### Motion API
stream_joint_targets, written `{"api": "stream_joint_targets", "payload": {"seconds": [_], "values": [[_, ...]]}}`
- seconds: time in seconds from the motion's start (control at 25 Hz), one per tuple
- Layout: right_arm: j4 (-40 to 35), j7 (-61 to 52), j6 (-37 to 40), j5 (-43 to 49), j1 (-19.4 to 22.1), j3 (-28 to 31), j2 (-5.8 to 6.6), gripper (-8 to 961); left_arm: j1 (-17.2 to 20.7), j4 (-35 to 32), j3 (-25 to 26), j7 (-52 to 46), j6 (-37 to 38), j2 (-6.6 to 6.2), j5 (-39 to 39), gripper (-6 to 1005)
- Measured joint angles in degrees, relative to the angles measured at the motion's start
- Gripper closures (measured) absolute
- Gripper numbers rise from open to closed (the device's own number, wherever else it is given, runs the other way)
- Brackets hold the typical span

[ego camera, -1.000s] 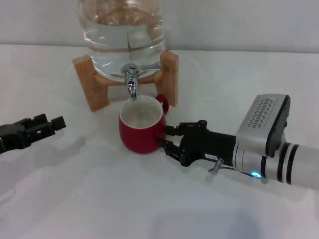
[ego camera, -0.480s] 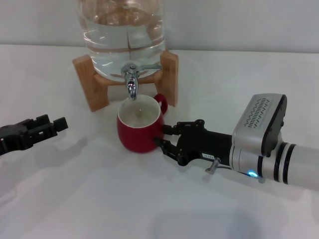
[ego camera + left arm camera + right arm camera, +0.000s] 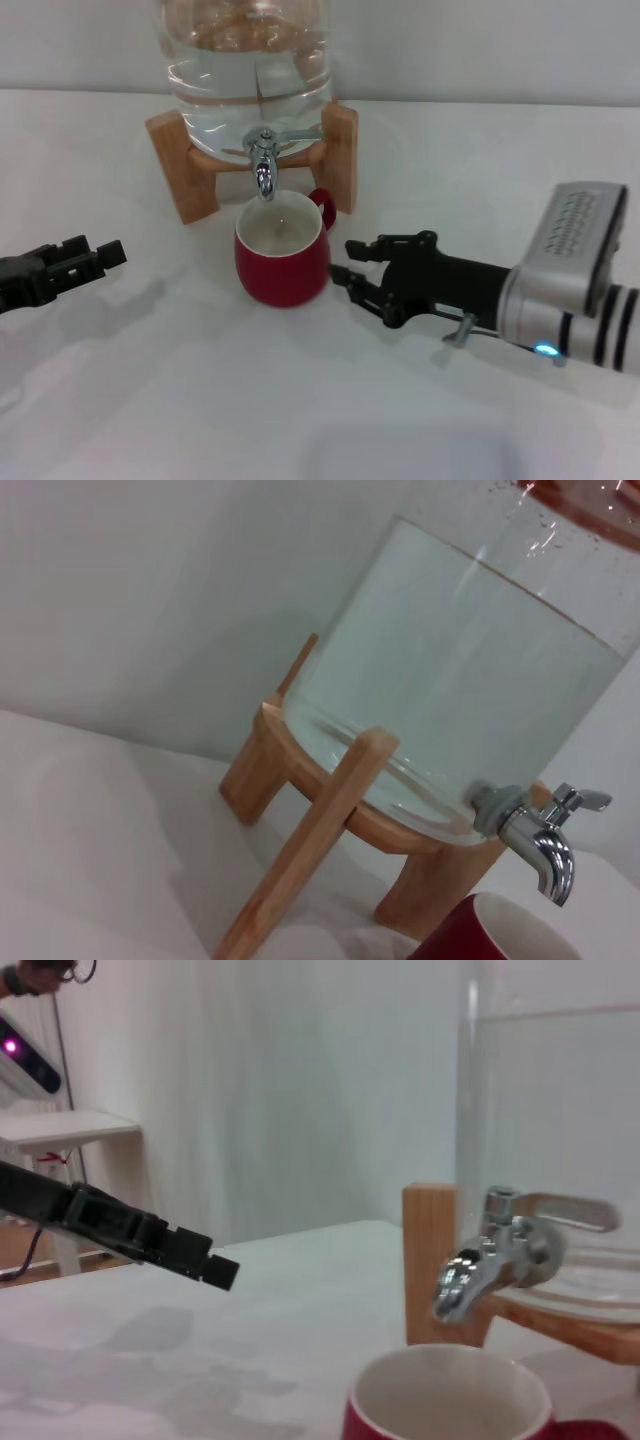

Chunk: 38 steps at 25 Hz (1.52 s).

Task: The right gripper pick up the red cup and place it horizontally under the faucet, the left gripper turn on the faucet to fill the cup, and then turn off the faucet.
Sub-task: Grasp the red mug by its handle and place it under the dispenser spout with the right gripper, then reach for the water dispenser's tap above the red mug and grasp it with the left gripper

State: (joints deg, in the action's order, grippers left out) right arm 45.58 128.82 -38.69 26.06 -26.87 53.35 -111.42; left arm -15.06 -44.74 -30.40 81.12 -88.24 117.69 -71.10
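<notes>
Since the earlier head frames, the right gripper point(image 3: 345, 273) has been drawn back from the red cup point(image 3: 282, 258); its fingers are seen partly open and just clear of the cup's side, so nothing is held. The cup has been left upright on the white table point(image 3: 200, 400), directly beneath the faucet point(image 3: 264, 163), which suggests the placing step is done. The spout is lined up over the cup's mouth so that water would fall inside. The left gripper point(image 3: 105, 254) has barely shifted and is seen low at the robot's left, well apart from the faucet; whether its fingers are open cannot be told.

From the left wrist, the water jug point(image 3: 450, 690) on its wooden stand point(image 3: 320, 810) is seen, with the faucet point(image 3: 535, 835) and its lever closed and the cup's rim point(image 3: 490, 930) just below. This arm appears to be aimed at the lever, presumably for the turn-on that comes next.

From the right wrist, the faucet point(image 3: 495, 1255) is seen hanging over the cup's empty off-white inside point(image 3: 450, 1400), and the left gripper point(image 3: 215, 1265) is seen farther off.
</notes>
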Motion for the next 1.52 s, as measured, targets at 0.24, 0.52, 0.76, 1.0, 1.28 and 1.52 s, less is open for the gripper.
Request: {"api": "stream_joint_targets", "payload": {"seconds": [0.24, 0.52, 0.76, 1.0, 1.28, 1.52], "values": [[3.44, -9.71, -2.11, 9.97, 3.67, 7.27, 2.2, 628, -0.27, 0.0, -0.01, 0.01, 0.11, -0.01, 0.03, 151], [4.94, -15.7, -6.47, 22.56, 8.08, 19.06, 2.3, 627, -0.35, 0.0, -0.16, 0.01, 0.17, -0.01, 0.08, 152], [7.58, -19.63, -8.73, 27.62, 11.8, 25.92, 2.19, 468, -0.34, 0.0, -0.35, -0.01, 0.15, 0.07, 0.09, 151], [7.65, -24.4, -9.97, 28.92, 11.77, 26.53, 3.45, 473, -0.47, 0.0, -0.37, -0.19, -0.1, 0.04, 0.09, 151], [7.25, -28.93, -11.15, 31.09, 12.03, 29.62, 3.86, 474, -0.47, 0.0, -0.42, -0.19, -0.18, 0.03, 0.09, 151], [6.8, -29.86, -15.36, 32.0, 12.74, 33.36, 3.37, 476, -0.58, -0.64, -0.45, -0.42, -2.88, -0.02, 0.09, 151]]}}
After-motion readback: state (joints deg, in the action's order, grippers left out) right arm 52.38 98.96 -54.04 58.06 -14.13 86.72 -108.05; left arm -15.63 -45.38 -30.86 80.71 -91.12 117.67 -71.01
